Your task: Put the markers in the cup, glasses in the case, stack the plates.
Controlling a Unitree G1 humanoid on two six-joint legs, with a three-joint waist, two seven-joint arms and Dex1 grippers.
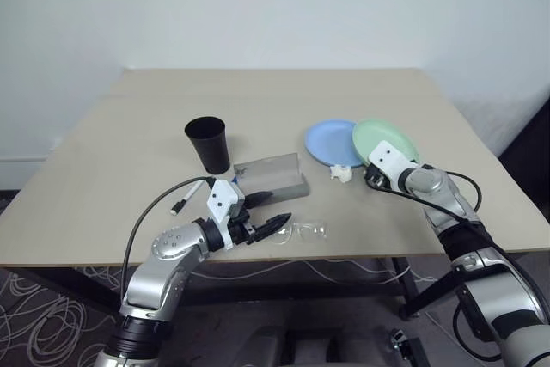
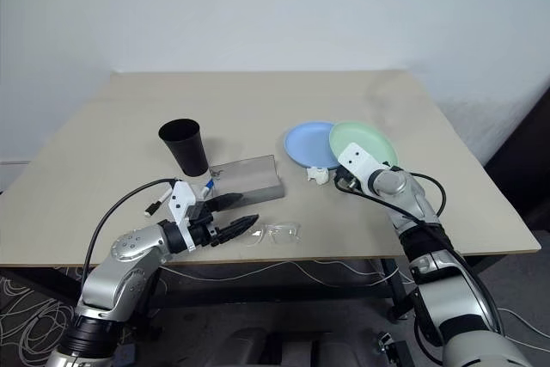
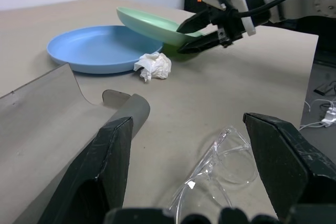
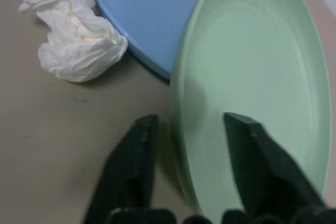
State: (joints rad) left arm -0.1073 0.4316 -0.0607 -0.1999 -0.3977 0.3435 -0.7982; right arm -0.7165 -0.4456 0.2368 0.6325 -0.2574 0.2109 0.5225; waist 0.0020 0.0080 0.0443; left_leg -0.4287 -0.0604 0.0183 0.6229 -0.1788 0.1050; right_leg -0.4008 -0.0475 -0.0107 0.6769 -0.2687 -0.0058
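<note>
**A:** So, the right hand (image 4: 186, 169) straddles the near rim of the green plate (image 4: 252, 77), one finger under, one inside. Is it clamped?

**B:** Not pinched on the rim yet; the plate sits tilted, its far edge overlapping the blue plate (image 1: 331, 141). I'd squeeze firmly, lift it level, then slide it squarely over the blue one.

**A:** And the paper wad (image 1: 341, 173)?

**B:** Just beside both plates, so swing clear of it.

**A:** The left hand (image 1: 266, 217)?

**B:** Fingers apart, empty, hovering near the glasses (image 1: 302, 231) on the tabletop (image 1: 412, 212), beside the open case (image 1: 271, 176).
</note>
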